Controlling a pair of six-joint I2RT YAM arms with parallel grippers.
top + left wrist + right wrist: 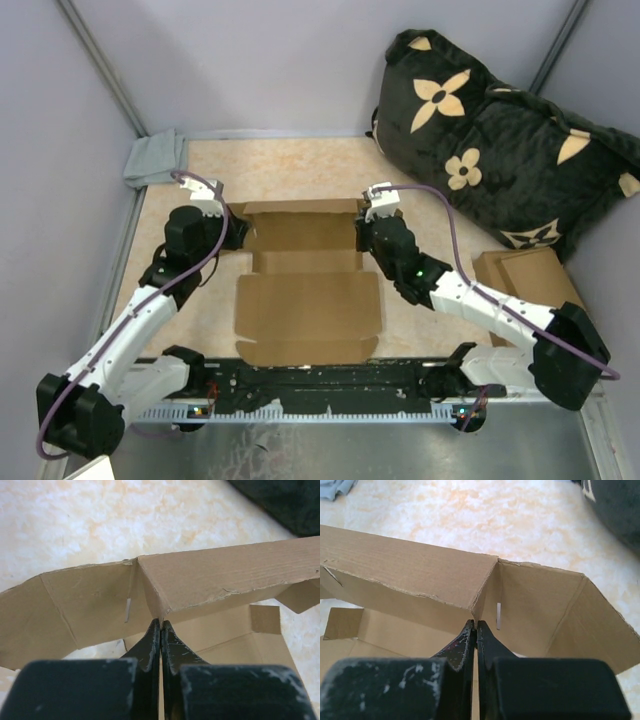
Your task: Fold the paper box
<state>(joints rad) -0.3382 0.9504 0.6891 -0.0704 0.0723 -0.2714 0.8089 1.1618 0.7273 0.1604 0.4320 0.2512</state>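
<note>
Here the paper box (310, 310) lies in the middle of the tabletop (300, 170), opened out, with its long axis running from the arms' bases away toward the far side. Its near panels lie flat or nearly so. At the far end a long wall stands up and spans left to right, and this wall is what both arms have hold of.

The left jaws are pressed shut on the far-left corner. In the left wrist view only a thin edge of cardboard shows between them, just where the far wall meets a side flap that splays outward to the left. The right jaws mirror this at the far-right corner, closed tight on the cardboard edge beside a flap that splays to the right. A small slit (498, 616) marks that flap close to the pinch.

So the wall runs straight across from one pair of jaws to the other, and the rest of the box lies on the near side of both, between the left arm (140, 320) and the right arm (480, 300). Each arm is nearest its own corner, and neither reaches across.

The next fold, I judge, turns on that shared wall. Both ends would need to travel together, or the crease would likely skew.

A dark flowered cushion (490, 150), a grey cloth (155, 158) and a smaller cardboard piece (530, 275) lie well apart from the work.
</note>
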